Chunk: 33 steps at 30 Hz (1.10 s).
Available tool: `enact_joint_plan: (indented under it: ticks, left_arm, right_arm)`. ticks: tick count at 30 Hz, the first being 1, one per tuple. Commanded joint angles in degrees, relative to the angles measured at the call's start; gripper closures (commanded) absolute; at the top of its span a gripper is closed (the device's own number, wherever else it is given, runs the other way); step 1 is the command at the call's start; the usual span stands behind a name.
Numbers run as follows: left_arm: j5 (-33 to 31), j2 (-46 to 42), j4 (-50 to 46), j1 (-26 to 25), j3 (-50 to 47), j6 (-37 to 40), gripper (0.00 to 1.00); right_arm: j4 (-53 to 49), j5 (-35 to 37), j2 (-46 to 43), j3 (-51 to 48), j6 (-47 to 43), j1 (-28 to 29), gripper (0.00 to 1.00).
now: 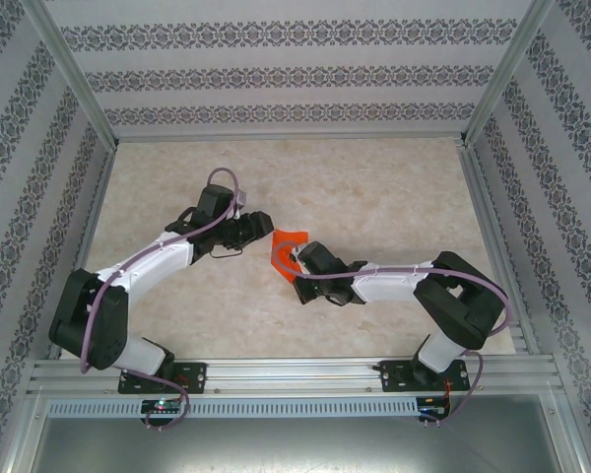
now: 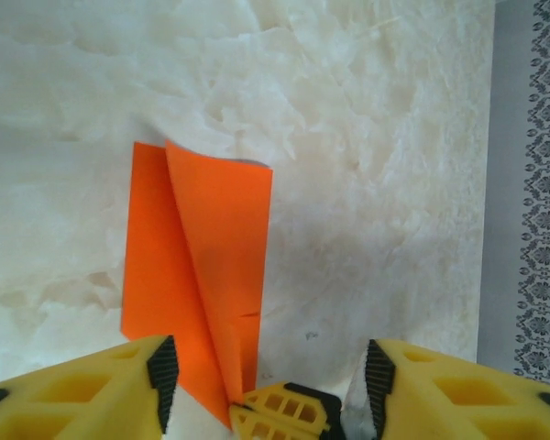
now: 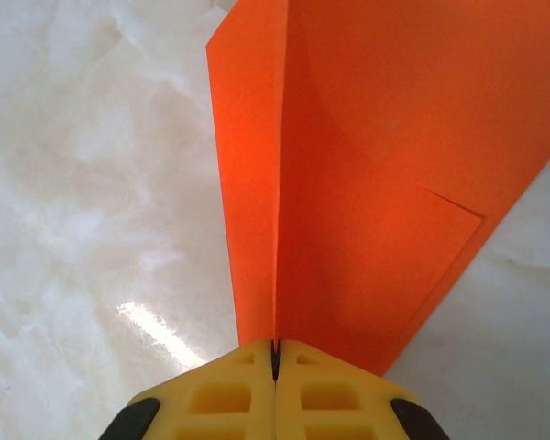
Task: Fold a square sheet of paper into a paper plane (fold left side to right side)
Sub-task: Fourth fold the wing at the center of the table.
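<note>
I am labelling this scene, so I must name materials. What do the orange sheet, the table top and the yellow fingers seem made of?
The orange sheet: thin matte paper; it keeps sharp creases. The table top: glossy, marbled cream, stone or laminate, hard to tell; glare shows. The right hand's fingers: yellow matte plastic, probably moulded; hollow cells show.

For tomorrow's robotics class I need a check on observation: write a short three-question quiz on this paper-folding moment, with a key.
1. True or false: the right tool is shut on an edge of the sheet of paper.
2. The jaws of the left tool are: A) shut on the sheet, B) open, C) shut on nothing.
3. Fill in: the sheet's colour is ___.
Key: 1 true; 2 B; 3 orange.
</note>
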Motion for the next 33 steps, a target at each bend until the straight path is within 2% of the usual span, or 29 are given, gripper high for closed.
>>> enact_joint_plan:
  ticks: [1, 4, 7, 16, 33]
  left_arm:
    - [1.0, 1.1, 0.7, 0.5, -2.5, 0.2, 0.49]
    - [3.3, 3.7, 3.8, 0.3, -3.2, -0.5, 0.58]
    - [4.8, 6.2, 5.9, -0.3, -2.9, -0.9, 0.61]
    - [6.8, 13.1, 9.3, -3.4, 0.3, -1.5, 0.60]
    - [7.4, 21.1, 10.5, -5.9, 4.7, -2.0, 0.59]
  right_arm:
    - [3.4, -4.2, -2.1, -2.0, 2.2, -1.3, 0.95]
    - [5.5, -6.5, -3.3, -3.4, 3.3, -2.7, 0.95]
    - [6.8, -8.8, -4.1, -4.3, 4.1, -4.0, 0.95]
    - [10.0, -14.9, -3.6, -5.5, 6.5, -6.8, 0.95]
    - [13.1, -18.6, -0.7, -6.8, 8.5, -8.8, 0.95]
